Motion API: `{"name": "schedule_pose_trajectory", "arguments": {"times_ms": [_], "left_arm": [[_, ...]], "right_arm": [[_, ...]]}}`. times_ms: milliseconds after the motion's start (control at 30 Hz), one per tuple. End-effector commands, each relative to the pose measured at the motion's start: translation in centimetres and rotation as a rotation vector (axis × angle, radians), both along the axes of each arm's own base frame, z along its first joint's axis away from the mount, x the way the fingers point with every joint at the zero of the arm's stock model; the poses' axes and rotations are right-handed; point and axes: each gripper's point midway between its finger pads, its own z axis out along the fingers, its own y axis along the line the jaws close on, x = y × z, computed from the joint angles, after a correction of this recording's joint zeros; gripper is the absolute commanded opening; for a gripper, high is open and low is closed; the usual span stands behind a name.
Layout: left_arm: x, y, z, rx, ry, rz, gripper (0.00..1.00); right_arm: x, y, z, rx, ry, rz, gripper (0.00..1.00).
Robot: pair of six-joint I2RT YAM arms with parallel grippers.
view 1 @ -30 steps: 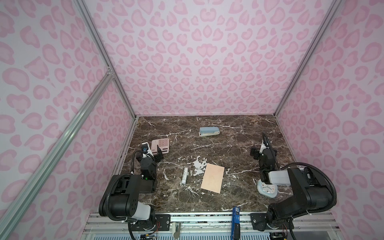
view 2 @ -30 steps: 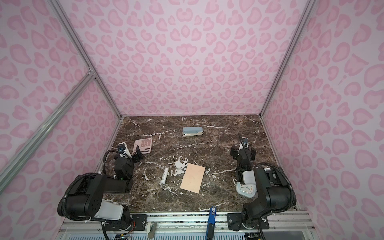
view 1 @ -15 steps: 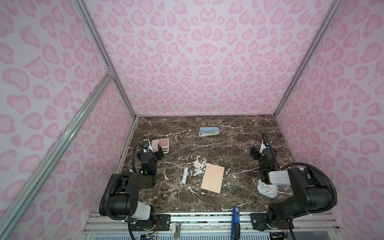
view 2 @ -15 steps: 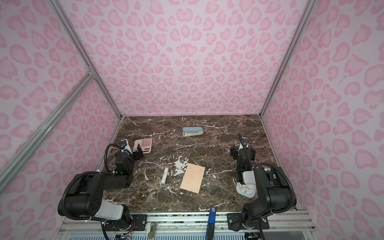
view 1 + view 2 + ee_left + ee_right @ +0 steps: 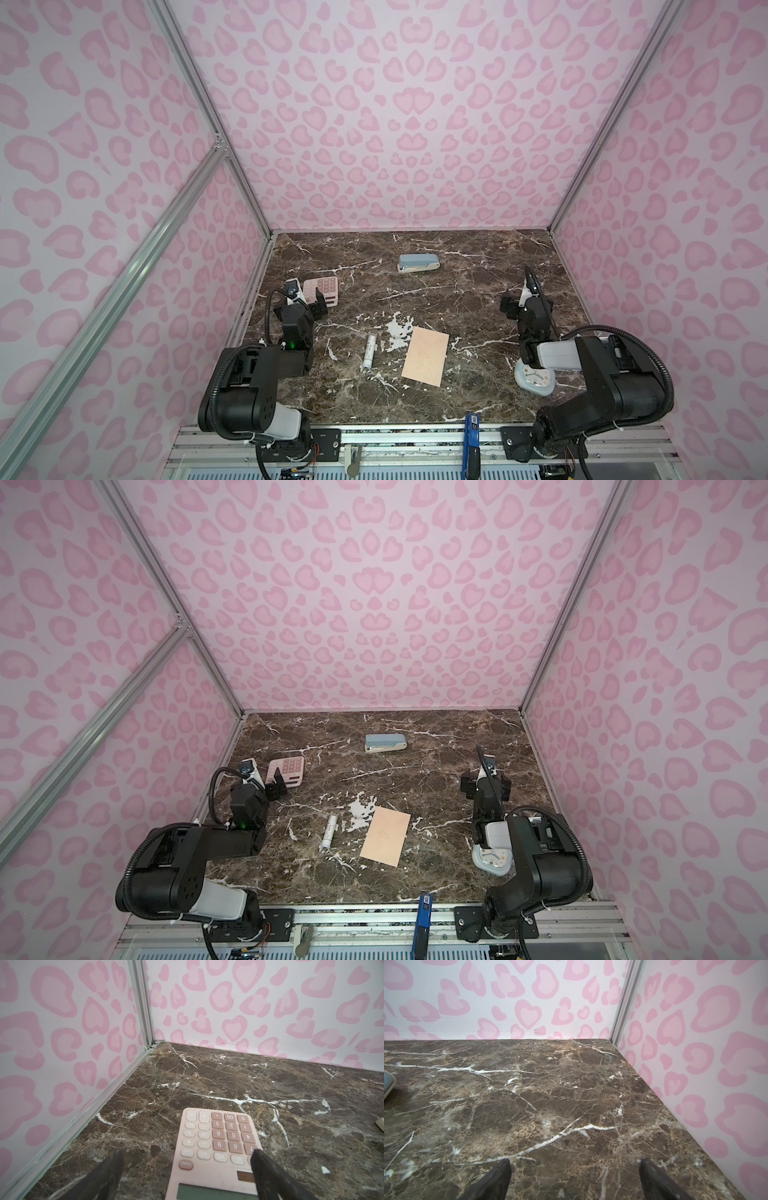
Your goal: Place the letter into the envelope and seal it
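**Bimanual cell, both arms folded at the near corners.** The envelope [image 5: 426, 356], a plain peach rectangle, lies flat and slightly skewed on the marble tabletop [image 5: 469, 257], near centre and well apart from both grippers. Neither top view shows a flap. The letter cannot be made out anywhere: it may lie beneath the envelope, inside it, or out of view.

**Left gripper** [image 5: 187, 1153]: fingers spread wide and empty, poised over the display end of a pink calculator [image 5: 216, 1142] at the left edge. Contact cannot be told.

**Right gripper** [image 5: 575, 1162]: fingers likewise spread and empty, above bare marble at the right.

**Other items:** a white glue stick [image 5: 369, 351] lies just left of the envelope. A blue-grey stapler [image 5: 417, 263] sits far centre. A pale blue clock [image 5: 534, 376] sits under the right forearm.

**Hazards, as judged:**
1. With the letter unlocated, a reach may pick up the wrong sheet, or take envelope and letter together.
2. Thin paper lying flush on polished stone gives the fingertips no edge to catch. A pinch is likely to push the envelope along or crease it rather than lift it.
3. A left-arm approach passes the glue stick, and a brush would set it rolling.
4. Moving the left gripper off low could drag the calculator.
5. Swinging the right arm inward could sweep the clock.
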Motion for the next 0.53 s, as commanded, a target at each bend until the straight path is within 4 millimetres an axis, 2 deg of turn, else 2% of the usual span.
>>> {"name": "schedule_pose_trajectory", "arguments": {"times_ms": [0, 500], "left_arm": [[0.16, -0.05, 0.39, 0.005, -0.013, -0.006, 0.98], [0.21, -0.04, 0.28, 0.006, -0.007, -0.005, 0.97]], "right_arm": [[0.13, -0.05, 0.32, 0.007, -0.018, -0.006, 0.98], [0.11, -0.05, 0.3, 0.007, -0.017, -0.006, 0.98]]}}
